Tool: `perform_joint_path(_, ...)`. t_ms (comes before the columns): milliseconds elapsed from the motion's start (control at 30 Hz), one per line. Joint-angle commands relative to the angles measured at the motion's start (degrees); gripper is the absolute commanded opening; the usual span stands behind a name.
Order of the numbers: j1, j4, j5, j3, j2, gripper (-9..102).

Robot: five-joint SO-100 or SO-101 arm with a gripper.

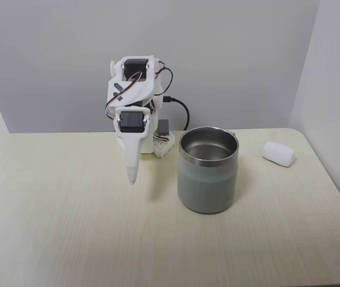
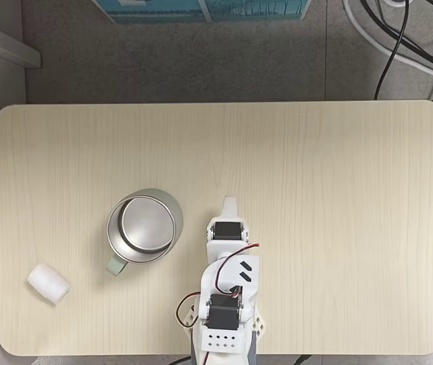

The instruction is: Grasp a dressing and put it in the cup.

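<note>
Standing nearest on the counter (image 1: 68, 239), the cup (image 1: 208, 179) is lying between the pincer (image 1: 132, 178), hanging tip-down with fingers apparently closed on nothing, and the dressing (image 1: 278, 153), resting beyond it with its long axis slanting.

Grey-green steel cup (image 1: 208, 174) upright mid-counter, empty; white gauze dressing (image 1: 278, 153) on its side, well right, apart.

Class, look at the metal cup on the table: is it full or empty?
Empty. Both fixed views show the cup's bare steel inside; the dressing lies apart on the table.
</note>
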State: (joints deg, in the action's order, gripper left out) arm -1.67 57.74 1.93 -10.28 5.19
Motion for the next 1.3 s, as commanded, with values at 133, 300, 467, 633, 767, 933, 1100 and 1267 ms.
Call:
perform_joint_path(133,0.18,-4.48,-1.05,0.79,-0.26,0)
perform_joint_path(300,0.44,-4.57,-0.97,0.88,-0.26,0)
perform_joint_path(467,0.53,-4.57,-0.79,0.88,-0.26,0)
perform_joint_path(633,0.53,-4.57,-0.79,0.88,-0.26,0)
perform_joint_path(767,1.14,-4.39,0.26,0.7,-0.26,0)
perform_joint_path(933,1.76,2.64,2.9,-9.32,-0.18,0)
perform_joint_path(1100,9.84,9.93,7.47,-30.23,-13.62,0)
perform_joint_path(1267,20.48,22.15,15.29,-59.33,-34.8,0)
